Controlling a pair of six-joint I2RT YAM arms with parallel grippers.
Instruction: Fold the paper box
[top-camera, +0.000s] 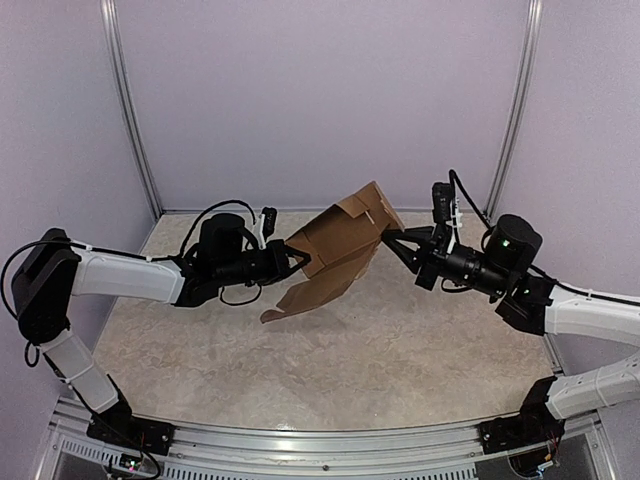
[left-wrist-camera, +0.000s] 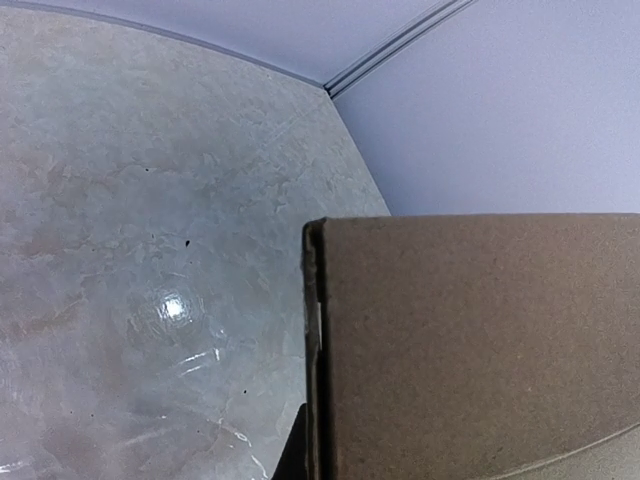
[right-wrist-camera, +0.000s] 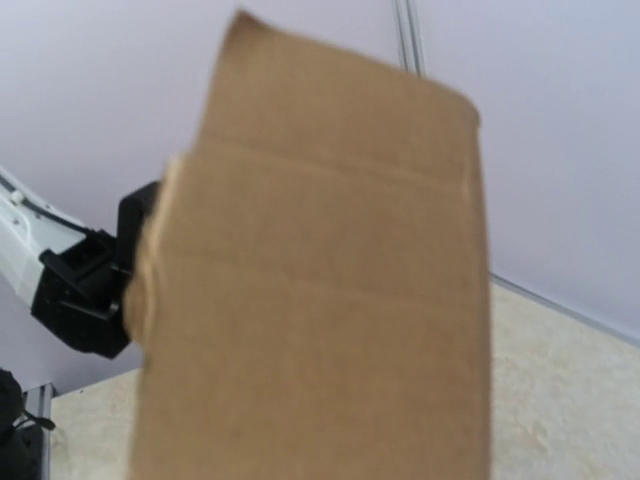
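L wall (top-camera: 50, 120): just behind L arm (top-camera: 120, 272) elbow; tight on that side.
Table (top-camera: 200, 350): marbled top; wide stretch seen btw box and near rail (top-camera: 300, 440).
Back wall (top-camera: 320, 100): well apart from box; strip of table seen btw them.
R wall (top-camera: 590, 120): close to R arm (top-camera: 590, 315); well apart from box.
Box (top-camera: 345, 240): held off table, mid-table, btw both grippers; tilted, R end higher than L; only partly folded.
Box edges: L edge taken by L gripper, R edge by R gripper; small tab folded at upper R corner. In L wrist view a straight upright edge is shown, two layers thick.
Flap (top-camera: 300, 293): hung down-left from box's low side toward table; contact w/ table can't be told.
L gripper (top-camera: 297, 257): fingers pressed together, box's L edge pinched btw them; fingers covered by card in wrist view.
R gripper (top-camera: 388, 240): fingers pressed together, box's R edge pinched btw them; in wrist view most of frame is filled by blurred card, fingers hidden.
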